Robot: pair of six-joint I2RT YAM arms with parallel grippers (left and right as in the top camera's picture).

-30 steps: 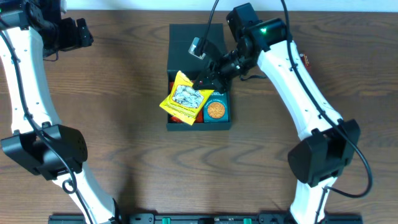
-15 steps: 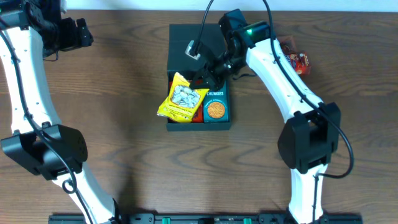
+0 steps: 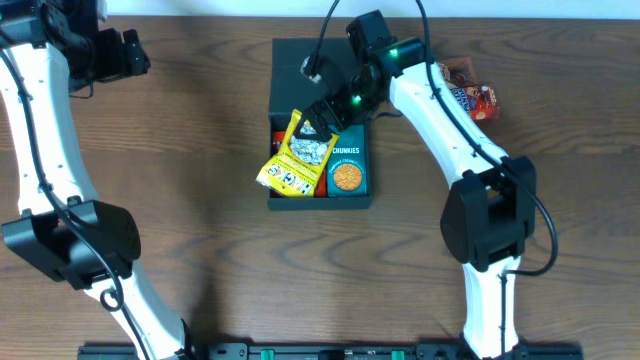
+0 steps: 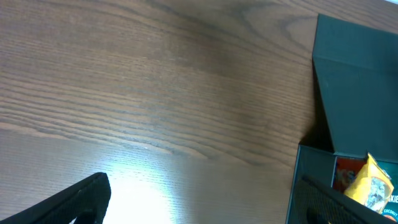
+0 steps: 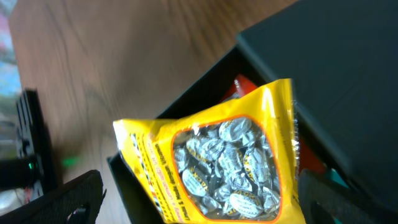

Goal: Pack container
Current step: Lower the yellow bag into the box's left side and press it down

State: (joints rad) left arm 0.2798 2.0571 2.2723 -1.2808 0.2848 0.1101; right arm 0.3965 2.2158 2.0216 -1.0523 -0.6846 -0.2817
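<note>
The container [image 3: 352,200] is a dark box whose flap lid [image 3: 300,62] lies open toward the back. A yellow bag of wrapped candies [image 3: 297,156] leans over its left wall, beside a teal cookie box [image 3: 347,168] and a red pack [image 3: 277,136] inside. My right gripper [image 3: 322,120] hovers over the bag's top end. In the right wrist view its fingers stand wide apart on either side of the yellow bag [image 5: 217,165], open [image 5: 199,208]. My left gripper [image 3: 118,55] is far off at the back left, open [image 4: 205,208] over bare wood, with the container [image 4: 357,93] at its right.
A red-brown snack pack [image 3: 470,90] lies on the table to the right of the container, close to the right arm. Wooden table [image 3: 200,250] stretches around the box on all sides.
The right gripper went from shut on the yellow bag to open and shifted slightly back-left. The bag has turned more upright across the container's left side. The left arm stayed still.
</note>
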